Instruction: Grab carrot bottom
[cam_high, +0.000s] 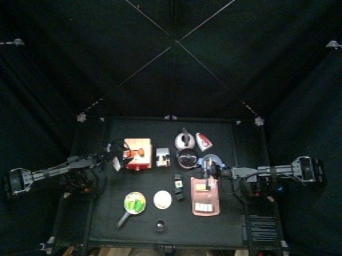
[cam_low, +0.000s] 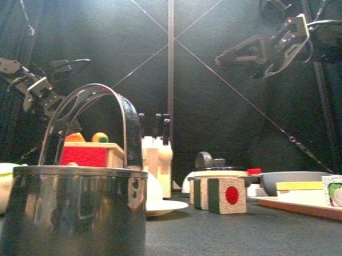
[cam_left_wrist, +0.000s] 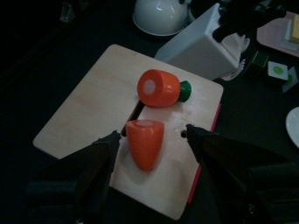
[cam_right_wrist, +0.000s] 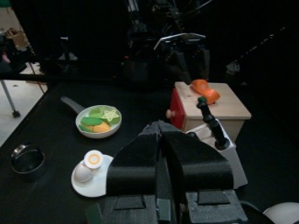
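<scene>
A toy carrot lies in two pieces on a pale wooden box. The carrot bottom (cam_left_wrist: 145, 145) is the pointed orange piece. The carrot top (cam_left_wrist: 162, 86), with a green stub, lies just beyond it. My left gripper (cam_left_wrist: 149, 134) is open, with one jaw on each side of the carrot bottom, close but apart from it. In the top view the left gripper (cam_high: 120, 158) is over the box. My right gripper (cam_right_wrist: 163, 140) is shut and empty, held above the table right of centre (cam_high: 214, 168).
Black-handled knives stand in a white container (cam_left_wrist: 211, 48) beside the box. A frying pan of green and yellow food (cam_right_wrist: 100, 120), an egg on a plate (cam_right_wrist: 91, 160) and a metal pot (cam_low: 78, 205) stand nearer the front.
</scene>
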